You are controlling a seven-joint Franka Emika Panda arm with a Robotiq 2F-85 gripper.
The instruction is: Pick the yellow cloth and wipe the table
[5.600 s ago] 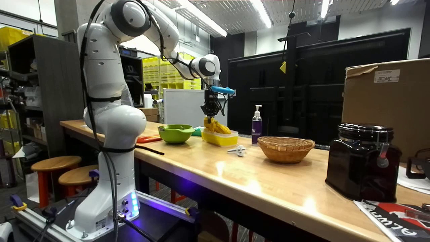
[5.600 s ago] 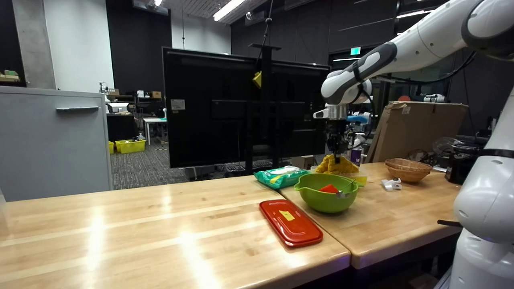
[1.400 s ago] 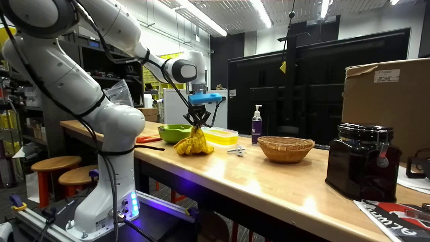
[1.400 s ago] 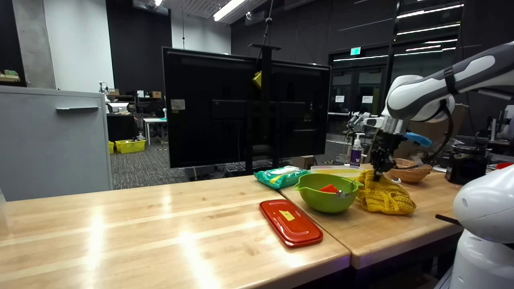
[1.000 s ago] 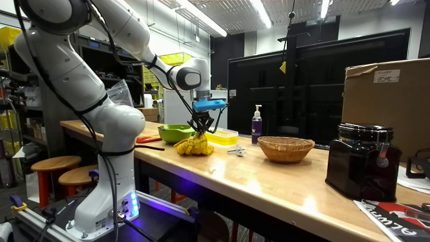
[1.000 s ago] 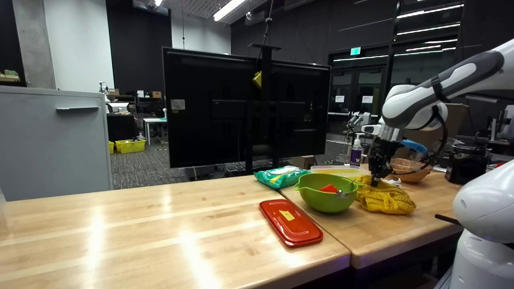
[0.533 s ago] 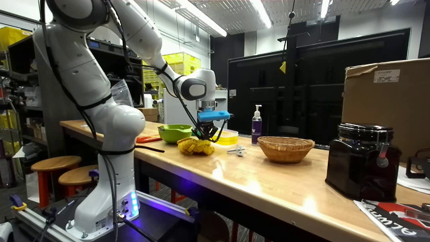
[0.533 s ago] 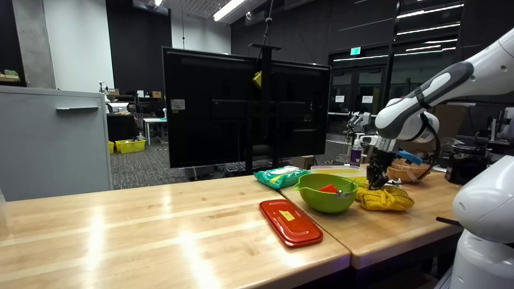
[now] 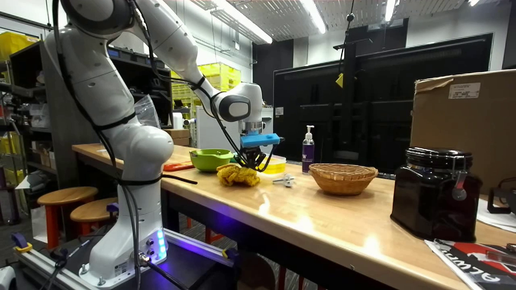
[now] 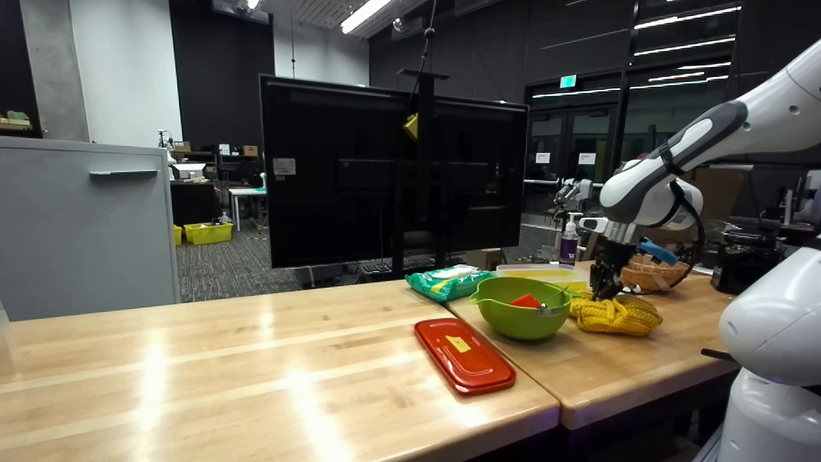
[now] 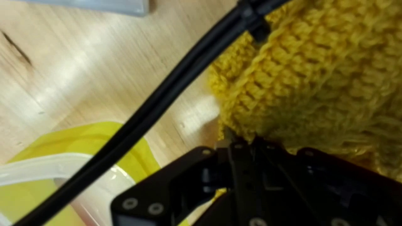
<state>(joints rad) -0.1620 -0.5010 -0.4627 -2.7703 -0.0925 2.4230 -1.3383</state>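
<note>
Yellow cloth (image 9: 239, 176) has come onto the table (image 9: 322, 217), bunched under jaws pinching it.

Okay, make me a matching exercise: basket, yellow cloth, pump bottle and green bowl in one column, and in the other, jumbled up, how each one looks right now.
Things
1. Basket
2. Yellow cloth
3. Pump bottle
4. Green bowl

Looks
A. Upright, partly purple
B. Holding something red-orange
C. Brown and woven
D. Crumpled at the closed fingers

Right pairs: 1-C; 2-D; 3-A; 4-B
</note>
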